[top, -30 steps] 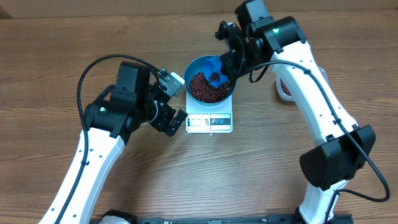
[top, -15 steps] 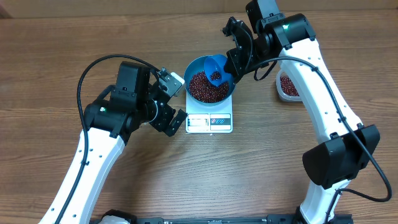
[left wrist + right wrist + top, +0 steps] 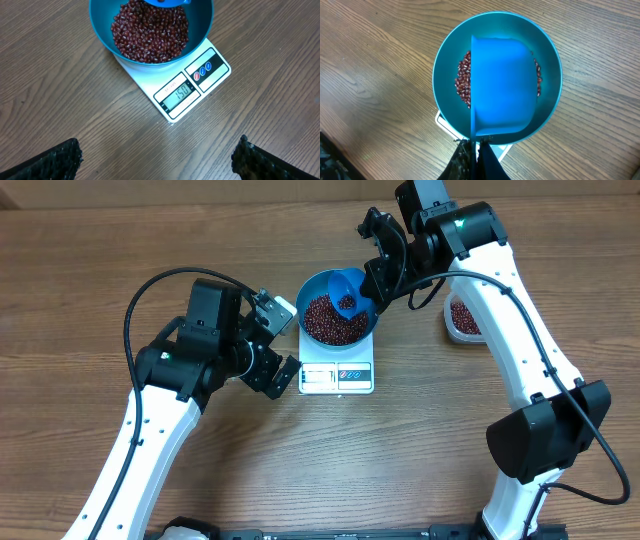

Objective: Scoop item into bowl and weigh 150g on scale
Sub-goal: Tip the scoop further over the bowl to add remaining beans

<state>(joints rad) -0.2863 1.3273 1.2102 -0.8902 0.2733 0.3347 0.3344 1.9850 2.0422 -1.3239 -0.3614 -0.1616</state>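
The bowl [image 3: 303,298] sits on the scale [image 3: 337,378], well filled with beans [image 3: 325,320]. My right claw [image 3: 475,150] is clamped on the handle of the scoop [image 3: 502,85], hanging over the bowl with a few beans inside. My left claw [image 3: 155,162] stands wide open and empty beside the scale. The display [image 3: 178,93] looks to read the target, so I'd pour nothing more: level the scoop and lift clear without nudging the bowl.
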